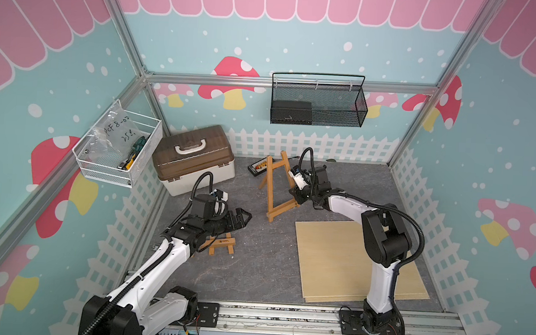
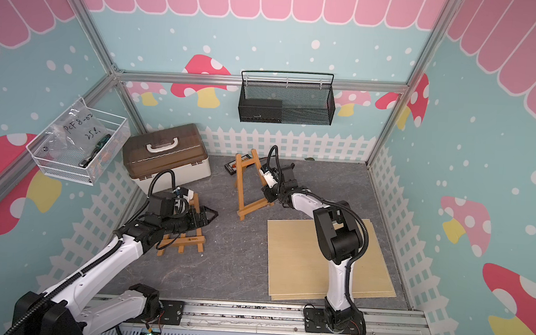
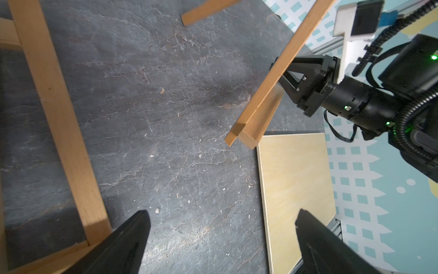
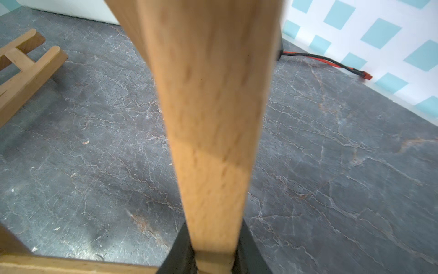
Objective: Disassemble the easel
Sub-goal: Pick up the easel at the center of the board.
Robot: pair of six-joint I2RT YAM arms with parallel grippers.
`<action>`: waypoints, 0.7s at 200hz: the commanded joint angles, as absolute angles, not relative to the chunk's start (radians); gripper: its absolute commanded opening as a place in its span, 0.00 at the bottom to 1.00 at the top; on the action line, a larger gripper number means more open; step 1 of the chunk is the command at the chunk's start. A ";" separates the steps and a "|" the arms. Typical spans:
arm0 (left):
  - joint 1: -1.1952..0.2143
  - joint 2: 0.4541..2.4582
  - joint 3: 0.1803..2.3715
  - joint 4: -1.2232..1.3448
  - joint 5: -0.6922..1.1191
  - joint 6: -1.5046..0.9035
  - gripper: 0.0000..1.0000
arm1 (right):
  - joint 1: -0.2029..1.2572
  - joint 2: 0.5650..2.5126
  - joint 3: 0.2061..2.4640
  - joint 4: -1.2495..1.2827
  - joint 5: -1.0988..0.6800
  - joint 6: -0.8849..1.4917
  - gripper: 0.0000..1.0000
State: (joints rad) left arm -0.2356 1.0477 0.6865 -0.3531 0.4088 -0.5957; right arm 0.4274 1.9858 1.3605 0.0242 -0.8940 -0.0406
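On my feed, a beige plastic toolbox with a translucent brown lid (image 1: 194, 157) sits at ten o'clock on the grey marbled tabletop (image 1: 254, 263), and pale plywood sheets (image 1: 334, 258) lie flat at four o'clock. A black mesh basket (image 1: 337, 112) hangs on the wall at twelve. At nine, a white wire basket (image 1: 105, 173) holds a hand-labelled clear plastic bag (image 1: 116, 130).

Above the aluminium rail (image 1: 283, 317), left arm (image 1: 158, 263) and right arm (image 1: 380, 290) wear white shells, black joints, ribbed black conduit; green specks (image 3: 387, 123), perhaps LEDs, dot the right.
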 commanded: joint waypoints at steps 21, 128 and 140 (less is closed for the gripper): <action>-0.183 1.079 0.686 -0.292 0.456 -0.604 1.00 | 0.442 1.843 1.361 0.044 -0.884 -0.026 0.19; -0.102 1.292 0.840 -0.152 0.592 -0.615 0.88 | 0.512 1.634 1.257 -0.006 -0.889 0.038 0.20; -0.102 1.326 0.867 -0.148 0.609 -0.608 0.84 | 0.525 1.617 1.248 -0.006 -0.883 0.048 0.20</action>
